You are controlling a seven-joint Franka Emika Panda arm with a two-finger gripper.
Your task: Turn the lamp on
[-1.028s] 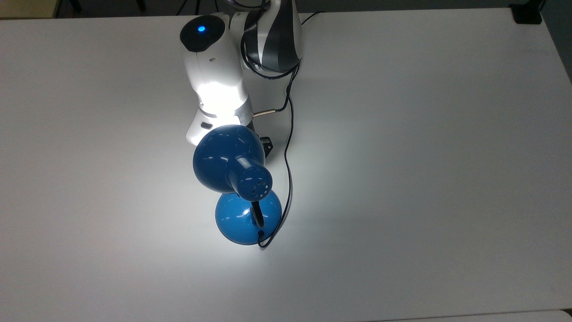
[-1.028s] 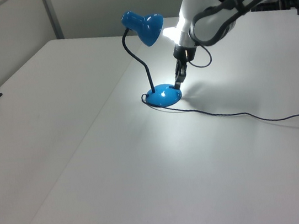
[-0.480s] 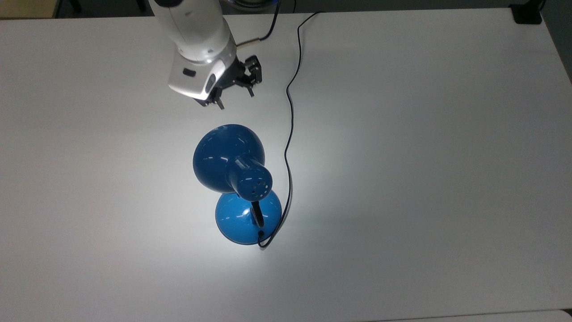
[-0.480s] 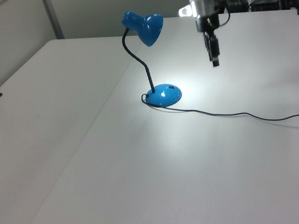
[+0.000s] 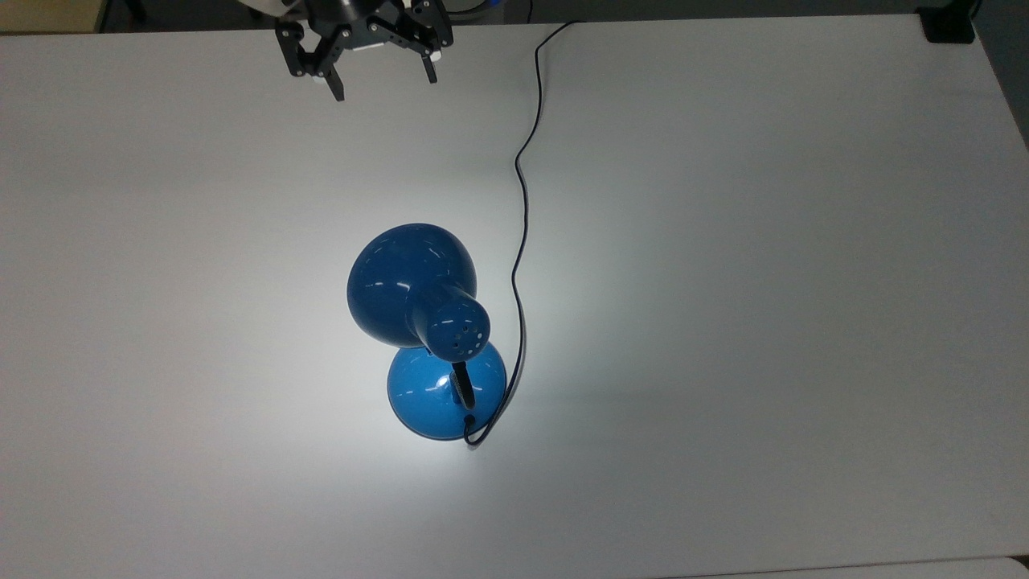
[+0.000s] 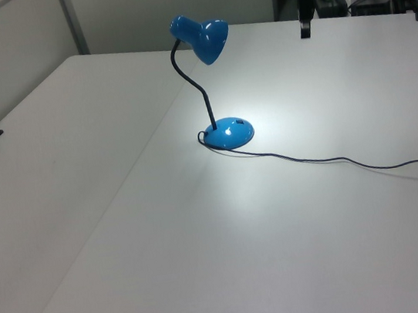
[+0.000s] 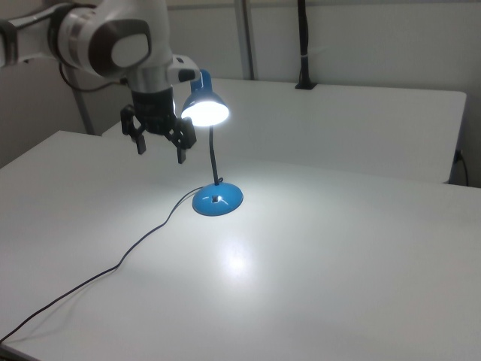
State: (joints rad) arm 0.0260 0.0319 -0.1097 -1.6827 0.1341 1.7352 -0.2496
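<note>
Lit blue lamp [image 5: 414, 305] standing mid-bench [image 5: 764, 281], casting a bright pool around its base; hand [image 5: 378, 76] raised well apart near the top view's upper edge, fingers spread, empty.

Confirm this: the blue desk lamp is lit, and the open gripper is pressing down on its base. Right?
Not quite. The blue desk lamp is lit and the gripper is open, but it hangs in the air apart from the lamp's base, touching nothing, as the right view shows.
</note>
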